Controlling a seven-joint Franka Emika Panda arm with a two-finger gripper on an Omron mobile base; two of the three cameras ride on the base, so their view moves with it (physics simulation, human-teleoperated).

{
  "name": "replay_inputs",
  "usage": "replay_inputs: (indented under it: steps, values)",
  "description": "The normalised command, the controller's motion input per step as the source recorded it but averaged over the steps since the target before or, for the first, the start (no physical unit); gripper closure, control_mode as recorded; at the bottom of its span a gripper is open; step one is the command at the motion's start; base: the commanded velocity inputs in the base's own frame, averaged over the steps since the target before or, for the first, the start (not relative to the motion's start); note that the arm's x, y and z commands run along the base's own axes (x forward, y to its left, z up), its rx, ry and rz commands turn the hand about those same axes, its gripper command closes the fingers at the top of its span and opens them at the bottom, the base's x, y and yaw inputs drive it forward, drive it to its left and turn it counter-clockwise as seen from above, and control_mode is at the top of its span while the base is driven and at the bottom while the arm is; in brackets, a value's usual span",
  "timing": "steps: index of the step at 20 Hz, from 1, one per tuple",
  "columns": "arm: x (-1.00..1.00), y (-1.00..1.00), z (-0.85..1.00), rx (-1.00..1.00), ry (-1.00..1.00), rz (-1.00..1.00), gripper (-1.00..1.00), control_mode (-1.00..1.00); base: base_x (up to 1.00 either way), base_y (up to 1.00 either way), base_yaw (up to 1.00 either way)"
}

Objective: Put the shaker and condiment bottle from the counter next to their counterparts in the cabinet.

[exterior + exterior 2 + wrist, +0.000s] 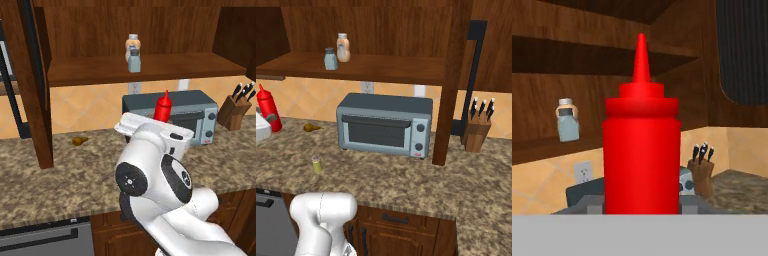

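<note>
The end effector is clamped on the red bottle, which stands upright in the grip, nozzle at twelve o'clock in the hand view, its long axis vertical. In the left base view the bottle rises above the white wrist, lifted clear of the desk and in front of the toaster oven.

The move ahead, as I judge it, turns on the way from bottle to shelf. In the hand view the grey-blue shaker with the tan bottle behind it sits at about ten o'clock from the red bottle, farther off and higher, on the cabinet shelf. In the left base view the pair is at about eleven o'clock above the bottle, but the carry likely goes up, forward and a little right, keeping the bottle upright.

The small yellow-green shaker stands on the desk, well apart from the end effector, at about four o'clock from it in the right base view, not yet picked up.
</note>
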Motion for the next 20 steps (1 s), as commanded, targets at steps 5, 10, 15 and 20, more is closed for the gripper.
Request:
replay_inputs:
  steps: [5,10,15,20]
  values:
    - [-0.12,-0.46,0.82,0.0,-0.02,0.02,1.0,-1.0,0.0,0.0,0.0]
    - [0.0,-0.51,0.61,0.01,0.0,0.01,1.0,-1.0,0.0,0.0,0.0]
    - [0.0,0.27,-0.1,-0.17,0.07,0.09,1.0,-1.0,0.0,0.0,0.0]
    - [0.0,-0.74,0.18,0.01,-0.13,0.4,1.0,-1.0,0.0,0.0,0.0]
